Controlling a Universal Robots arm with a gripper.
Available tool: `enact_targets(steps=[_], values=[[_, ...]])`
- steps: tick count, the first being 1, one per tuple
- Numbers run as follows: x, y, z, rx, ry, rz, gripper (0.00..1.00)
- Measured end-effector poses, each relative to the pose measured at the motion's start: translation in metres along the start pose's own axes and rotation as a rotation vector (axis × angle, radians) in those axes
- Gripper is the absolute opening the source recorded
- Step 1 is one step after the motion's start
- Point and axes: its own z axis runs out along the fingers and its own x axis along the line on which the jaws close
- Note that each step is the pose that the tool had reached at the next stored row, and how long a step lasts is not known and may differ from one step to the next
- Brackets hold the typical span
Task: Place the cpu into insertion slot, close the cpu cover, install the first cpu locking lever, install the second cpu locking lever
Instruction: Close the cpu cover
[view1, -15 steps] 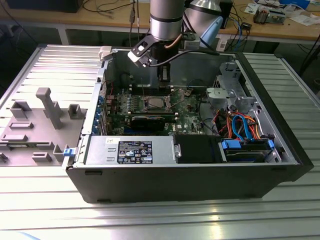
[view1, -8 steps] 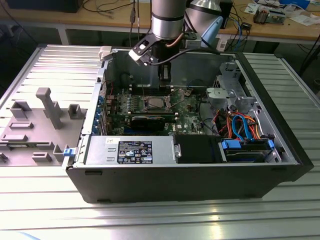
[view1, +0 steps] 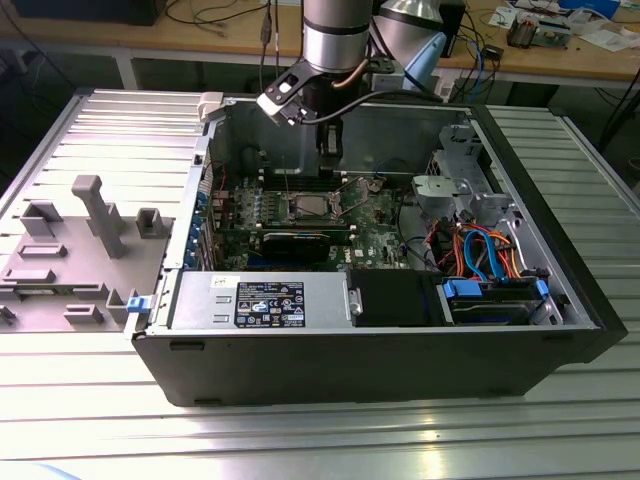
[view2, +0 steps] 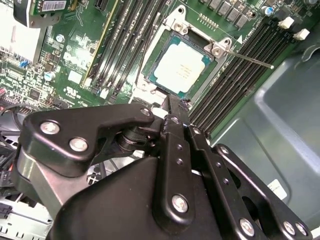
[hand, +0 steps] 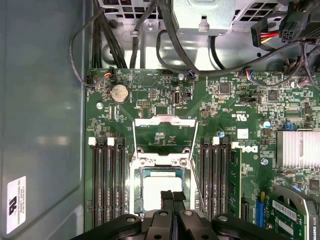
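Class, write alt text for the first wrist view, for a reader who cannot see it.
The closed tool hovers over the chip, which sits in the socket of a green circuit board. The metal cover is flipped open beside the socket, with black memory slots on either side.

This is looking like a robotics lab or electronics workshop. A grey industrial robot arm (view1: 335, 35) is hanging its tool (view1: 329, 172) inside an opened desktop computer case (view1: 370, 360), which is lying on a ribbed aluminium bench (view1: 320, 440). A grey plastic fixture plate (view1: 60, 265) is sitting beside the case. Wooden benches (view1: 560, 60) behind are carrying loose cables (view1: 215, 15) and small electronic parts, and the green motherboard (hand: 150, 100) is lying exposed.
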Motion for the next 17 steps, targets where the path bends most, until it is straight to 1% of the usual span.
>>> enact_targets(steps=[1, 7, 12, 17], values=[[0.0000, 0.0000, -0.0001, -0.0001, 0.0023, 0.000, 0.11], [0.0000, 0.0004, -0.0002, 0.0000, 0.0024, 0.000, 0.11], [0.0000, 0.0046, -0.0001, 0.0001, 0.0023, 0.000, 0.11], [0.0000, 0.0072, 0.0000, 0.0000, 0.0024, 0.000, 0.11]])
